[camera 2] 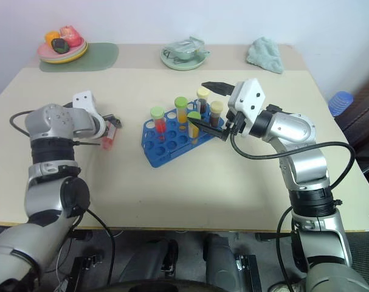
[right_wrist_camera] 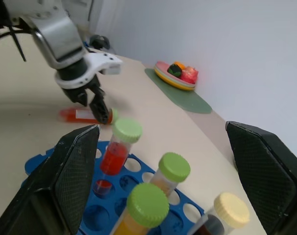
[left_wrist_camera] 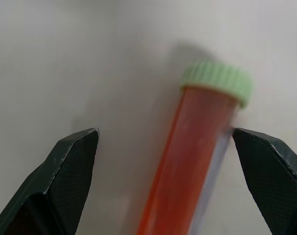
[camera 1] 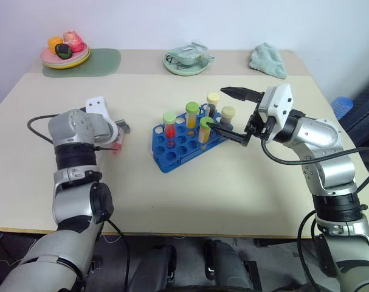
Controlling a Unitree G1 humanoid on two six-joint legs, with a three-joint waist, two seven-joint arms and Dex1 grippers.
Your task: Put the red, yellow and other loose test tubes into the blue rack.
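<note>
A loose test tube [left_wrist_camera: 187,161] of orange-red liquid with a pale green cap lies flat on the table, left of the blue rack [camera 1: 172,155]. My left gripper [camera 1: 118,139] points down over it, open, one finger on each side of the tube. The rack holds several upright tubes: red [camera 1: 169,126] with a green cap, two yellow [camera 1: 191,115] with green caps, and two dark brown [camera 1: 213,104] with yellow caps. Higher than the tube caps at the rack's right end hovers my right gripper [camera 1: 215,108], open and holding nothing.
At the back left a plate of toy fruit [camera 1: 65,52] sits on a green mat [camera 1: 105,61]. A bowl with a crumpled packet [camera 1: 185,61] and a teal cloth [camera 1: 268,59] lie along the back edge. Bare tabletop stretches in front of the rack.
</note>
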